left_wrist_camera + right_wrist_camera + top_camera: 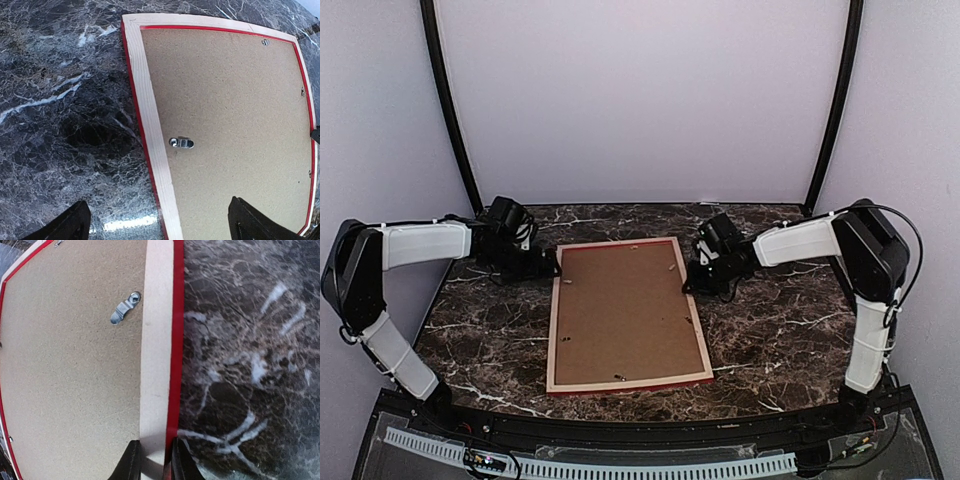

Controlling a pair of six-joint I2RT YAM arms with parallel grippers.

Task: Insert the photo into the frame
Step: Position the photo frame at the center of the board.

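Down low, the right gripper has its black fingers squeezed onto the frame, one either side of the pale wooden rail. Opposite, the left gripper gapes wide, holding nothing. Rectangular red-edged frame lies back-up, flat on the veined dark marble table, speckled brown hardboard backing inside, with a small metal clip.

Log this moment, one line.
frame face-down, backing board in | left gripper jaws open over left rail | right gripper jaws closed on right rail
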